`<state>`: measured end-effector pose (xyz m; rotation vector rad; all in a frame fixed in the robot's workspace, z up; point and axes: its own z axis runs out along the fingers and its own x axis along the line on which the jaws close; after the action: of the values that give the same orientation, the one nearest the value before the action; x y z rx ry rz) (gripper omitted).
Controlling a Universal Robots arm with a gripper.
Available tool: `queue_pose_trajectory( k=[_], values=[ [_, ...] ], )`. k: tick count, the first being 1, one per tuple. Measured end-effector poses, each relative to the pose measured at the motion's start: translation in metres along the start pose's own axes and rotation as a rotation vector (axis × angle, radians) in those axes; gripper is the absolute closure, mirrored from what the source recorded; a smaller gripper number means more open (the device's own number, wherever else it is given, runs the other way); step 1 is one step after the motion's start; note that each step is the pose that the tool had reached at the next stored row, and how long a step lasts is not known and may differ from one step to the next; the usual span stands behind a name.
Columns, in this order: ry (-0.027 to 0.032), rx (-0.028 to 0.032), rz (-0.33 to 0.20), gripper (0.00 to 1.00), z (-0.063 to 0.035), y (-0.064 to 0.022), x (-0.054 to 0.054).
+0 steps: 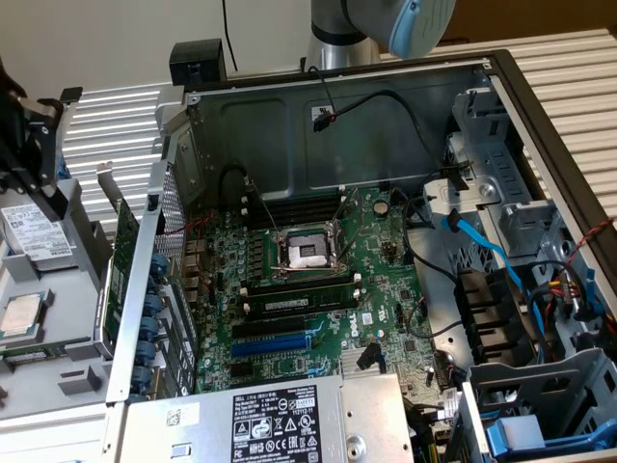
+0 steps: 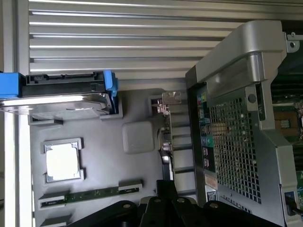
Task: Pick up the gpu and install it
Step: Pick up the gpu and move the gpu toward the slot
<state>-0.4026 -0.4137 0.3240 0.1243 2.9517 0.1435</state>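
In the exterior view the gpu (image 1: 118, 256) stands on edge at 5 o'clock from the gripper (image 1: 27, 145), its long axis running 12-to-6; whether the gripper is released or clenched I cannot tell

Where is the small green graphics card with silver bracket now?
The graphics card stands on edge at the exterior view's left, in the grey plastic tray, beside the case's perforated metal wall.

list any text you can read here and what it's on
"DELL": psu label, top line; the rest is too small to read.
"DELL": motherboard, white print.
Hard drive label: too small to read.
Port stickers: blurred.
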Motion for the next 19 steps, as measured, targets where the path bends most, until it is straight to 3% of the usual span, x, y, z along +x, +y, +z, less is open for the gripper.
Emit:
queue_pose_trajectory(
  k=[5,10,12,13,19],
  values=[
    [-0.0002,0.0002,0.001,0.88,0.0058,-0.0006,0.001],
    [-0.0003,0.0002,0.001,0.64,0.0098,-0.0010,0.002],
    [-0.0004,0.0001,0.001,0.64,0.0125,-0.0013,0.002],
    [-0.0008,0.0001,0.002,0.57,0.0142,-0.0015,0.003],
    [-0.0051,-0.0003,0.002,0.57,0.0246,-0.0052,0.004]
  ],
)
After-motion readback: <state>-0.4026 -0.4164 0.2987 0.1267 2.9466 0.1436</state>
